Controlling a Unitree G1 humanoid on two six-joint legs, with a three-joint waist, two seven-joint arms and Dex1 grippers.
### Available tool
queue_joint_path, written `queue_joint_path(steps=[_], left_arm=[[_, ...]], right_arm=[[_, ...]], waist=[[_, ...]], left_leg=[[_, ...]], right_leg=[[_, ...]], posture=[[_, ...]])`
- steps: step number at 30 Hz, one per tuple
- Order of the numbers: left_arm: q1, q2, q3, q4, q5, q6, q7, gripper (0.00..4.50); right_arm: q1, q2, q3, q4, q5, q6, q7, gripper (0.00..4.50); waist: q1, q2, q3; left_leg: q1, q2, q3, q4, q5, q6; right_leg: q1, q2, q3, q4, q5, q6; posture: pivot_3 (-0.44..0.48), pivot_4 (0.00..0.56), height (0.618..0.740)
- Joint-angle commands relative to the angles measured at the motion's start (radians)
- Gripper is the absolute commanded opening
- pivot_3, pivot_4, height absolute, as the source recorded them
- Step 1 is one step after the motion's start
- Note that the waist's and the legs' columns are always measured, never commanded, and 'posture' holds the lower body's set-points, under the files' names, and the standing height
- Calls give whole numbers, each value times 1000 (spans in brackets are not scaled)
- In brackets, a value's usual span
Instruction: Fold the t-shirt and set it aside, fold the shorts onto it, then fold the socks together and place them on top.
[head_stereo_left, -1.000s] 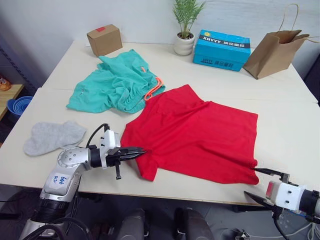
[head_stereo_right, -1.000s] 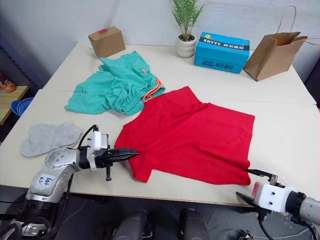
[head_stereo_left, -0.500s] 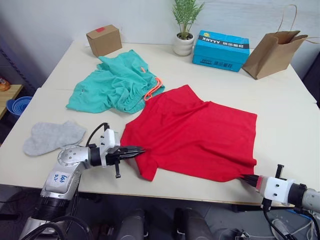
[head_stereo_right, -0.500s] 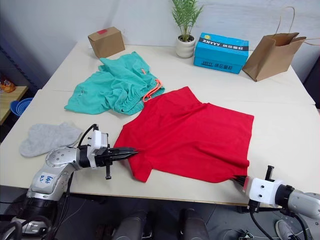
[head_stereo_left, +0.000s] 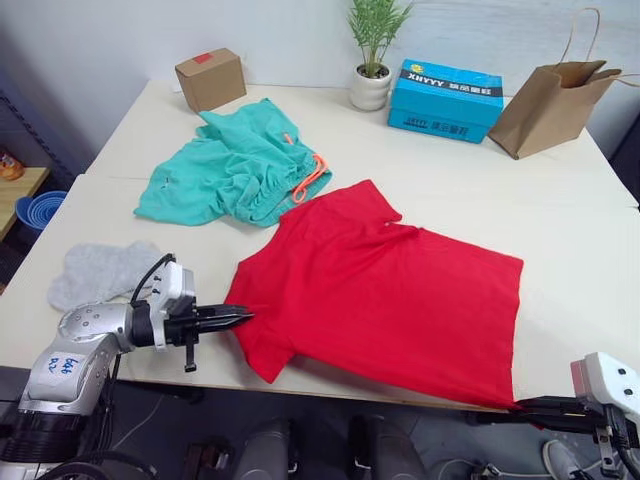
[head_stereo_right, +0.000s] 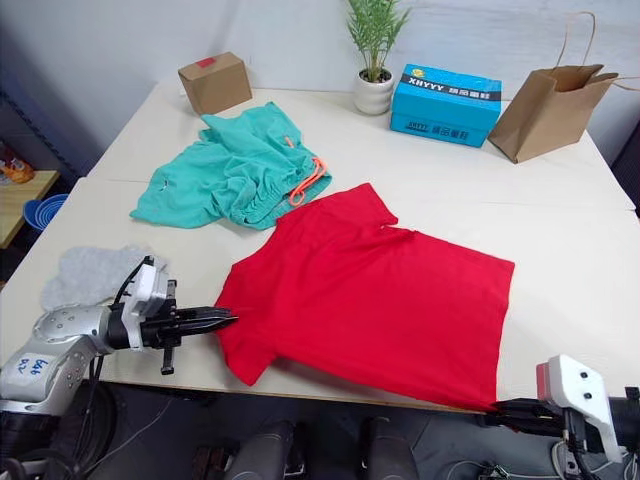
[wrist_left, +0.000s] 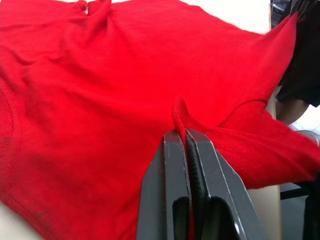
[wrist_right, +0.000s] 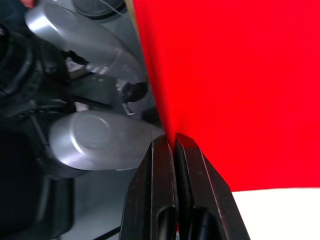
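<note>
We see the t-shirt (head_stereo_left: 385, 288) spread flat near the bench's (head_stereo_left: 560, 190) front edge, its long axis running along that edge, hem toward the right. The left gripper (head_stereo_left: 232, 317) has its fingers pinched on the front shoulder; the right gripper (head_stereo_right: 510, 413) clamps the hem's front corner.

I read "XHYYY" in white on the blue box (head_stereo_left: 445, 94); handwritten digits mark my left arm (head_stereo_left: 62, 366), unclear.
</note>
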Motion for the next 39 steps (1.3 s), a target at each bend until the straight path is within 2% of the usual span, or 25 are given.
queue_joint_path(steps=[1, 5, 9, 14, 17, 19, 20, 23, 24, 25, 27, 29, 32, 34, 36, 39], left_arm=[[7, -2, 66, 11, 0, -26, 37, 0], [48, 1, 95, 2, 0, -36, 48, 0], [69, -2, 167, -50, -73, 30, 95, 0], [128, 80, 84, -74, -22, 65, 11, 0], [3, 84, 20, -57, -71, 176, 3, 0], [-169, 75, -39, 10, -46, 178, -35, 0], [-285, 62, -72, 71, -7, 156, -44, 0], [-667, -34, -115, 372, 112, -9, 6, 0], [-782, -62, -118, 485, 160, -90, 43, 0], [-956, -103, -94, 641, 199, -198, 144, 0], [-1226, -156, -45, 894, 249, -373, 317, 0], [-1422, -170, -5, 1076, 280, -523, 459, 0], [-1565, -162, 30, 1216, 308, -702, 549, 0], [-1599, -150, 82, 1222, 258, -772, 452, 0], [-1600, -142, 106, 1214, 235, -793, 376, 0], [-1528, -132, 110, 1155, 221, -780, 268, 0]], right_arm=[[13, 5, -50, -30, 1, 53, 12, 44], [9, 25, -69, -40, -26, 63, -3, 44], [-16, 32, -93, -14, -40, 89, -27, 44], [-20, 11, -52, -58, 53, 254, -1, 44], [-89, -26, 14, -50, 54, 300, -3, 44], [-263, -56, 83, 40, 24, 246, -21, 44], [-395, -69, 124, 116, -4, 197, -36, 44], [-909, -42, 258, 438, -175, -114, -139, 44], [-1090, -22, 303, 566, -283, -249, -254, 44], [-1320, -2, 347, 714, -378, -352, -379, 44], [-1652, 26, 415, 952, -514, -496, -548, 44], [-1887, 37, 474, 1133, -618, -619, -670, 44], [-2077, 30, 537, 1297, -742, -777, -842, 44], [-2124, 21, 535, 1345, -749, -824, -871, 44], [-2123, 11, 535, 1371, -741, -859, -855, 44], [-2021, -14, 539, 1366, -713, -921, -783, 44]], waist=[[1, 0, 0], [1, 0, 0], [-1, 0, 0], [-1, 1, 1], [3, 2, 1], [4, 1, 2], [2, 2, 2], [-2, 5, 5], [-7, 5, 5], [-12, 6, 6], [-22, 2, 11], [-24, -1, 12], [-30, -2, 12], [-30, -2, 11], [-31, -1, 12], [-28, -1, 12]], left_leg=[[0, 0, 0, 0, 0, 0], [0, 0, 0, -2, -1, -1], [-1, 0, 0, -1, -1, -2], [0, 0, 0, -2, -1, -2], [-1, 0, 0, -2, -1, -2], [-2, 0, -1, 0, 0, -1], [-2, 0, -1, 1, 0, -1], [-7, -1, 1, 0, 6, 1], [-7, -1, 3, 0, 8, 2], [-8, -1, 5, 0, 9, 2], [-19, -4, 10, 1, 16, 0], [-38, -6, 12, -3, 26, 1], [-45, -6, 16, -8, 22, 0], [-39, -7, 18, -9, 18, 4], [-38, -7, 21, -11, 14, 7], [-40, -6, 30, -11, 10, 11]], right_leg=[[0, 0, 0, 0, 0, 0], [0, 0, 0, -2, 0, 0], [-1, 0, -1, -3, 0, 0], [-1, 0, -1, -3, 0, 0], [-1, 0, -1, -2, -1, -1], [-1, 0, -1, -3, 0, -1], [0, 0, -1, -4, 1, -1], [-1, 0, -2, -15, 8, -6], [-1, 0, -3, -16, 12, -2], [-2, 1, -2, -16, 15, 3], [-17, 1, 1, -10, 19, 5], [-39, 0, 3, -1, 20, 6], [-54, -1, -13, 4, 19, 5], [-53, -1, -32, 11, 19, 5], [-53, -4, -51, 10, 19, 5], [-52, -5, -58, 10, 19, 6]], posture=[[0, 150, 740], [0, 150, 740], [0, 150, 740], [0, 150, 740], [0, 150, 740], [0, 150, 740], [0, 150, 740], [0, 150, 740], [0, 150, 740], [0, 150, 740], [0, 150, 740], [0, 150, 740], [0, 150, 740], [0, 150, 740], [0, 150, 740], [0, 150, 740]])
